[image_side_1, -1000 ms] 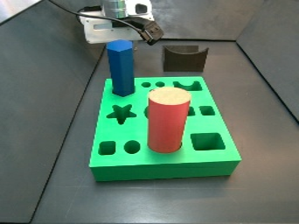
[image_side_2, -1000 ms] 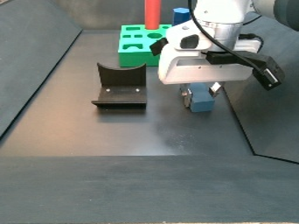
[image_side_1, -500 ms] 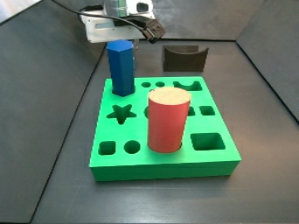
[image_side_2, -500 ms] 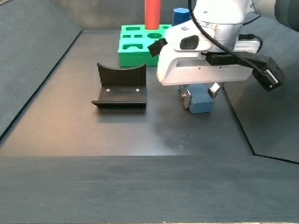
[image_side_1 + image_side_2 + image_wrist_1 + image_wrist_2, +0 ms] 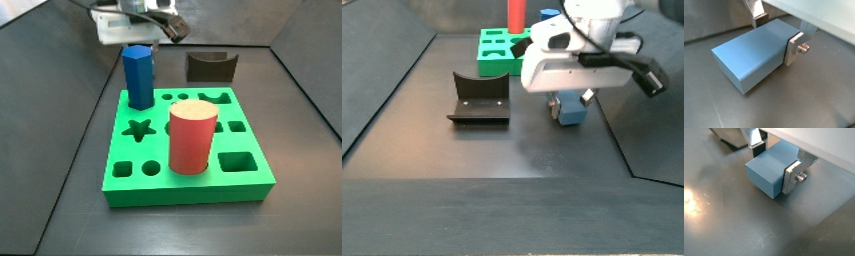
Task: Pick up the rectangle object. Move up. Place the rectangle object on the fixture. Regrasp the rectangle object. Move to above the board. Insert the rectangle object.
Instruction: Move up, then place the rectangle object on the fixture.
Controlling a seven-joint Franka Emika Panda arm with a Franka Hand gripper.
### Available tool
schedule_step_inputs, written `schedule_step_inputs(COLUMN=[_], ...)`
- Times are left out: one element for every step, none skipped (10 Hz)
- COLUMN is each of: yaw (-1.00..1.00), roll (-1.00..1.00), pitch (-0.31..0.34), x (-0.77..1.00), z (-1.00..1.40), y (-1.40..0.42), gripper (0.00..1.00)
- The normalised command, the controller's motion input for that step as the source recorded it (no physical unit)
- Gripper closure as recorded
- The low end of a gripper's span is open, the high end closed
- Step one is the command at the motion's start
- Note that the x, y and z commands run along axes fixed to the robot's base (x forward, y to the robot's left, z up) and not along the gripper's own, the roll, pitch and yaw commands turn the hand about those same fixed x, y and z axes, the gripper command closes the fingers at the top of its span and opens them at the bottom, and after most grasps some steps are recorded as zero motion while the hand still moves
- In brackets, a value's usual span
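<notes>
Raised since a second ago: rectangle object (image 5: 573, 107) and pincer (image 5: 572, 100) sit higher in a side view, block now off the surface (image 5: 502, 150). Both wrist views show the silver fingers (image 5: 794, 46) clamped on opposite flat sides of the grey-blue block (image 5: 771, 168). Fixture (image 5: 478, 99) stands to its left, well apart. Board (image 5: 187, 150) farther back carries red cylinder (image 5: 191, 136) and dark-blue prism (image 5: 138, 76)

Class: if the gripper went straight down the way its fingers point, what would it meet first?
Probably the dark floor. The gripper is shut on the rectangle object, which appears to hang just above it, though the gap is unclear.
</notes>
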Motion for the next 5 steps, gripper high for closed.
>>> schedule_step_inputs(yaw=[-0.04, -0.04, -0.04, 0.00, 0.01], roll=[0.04, 0.05, 0.06, 0.00, 0.02], pitch=[0.032, 0.042, 0.049, 0.000, 0.007], x=[-0.04, -0.03, -0.03, 0.00, 0.00], z=[0.57, 0.44, 0.35, 1.00, 1.00], y=[0.04, 0.02, 0.02, 0.00, -0.01], gripper=[1.00, 1.00, 1.00, 1.00, 1.00])
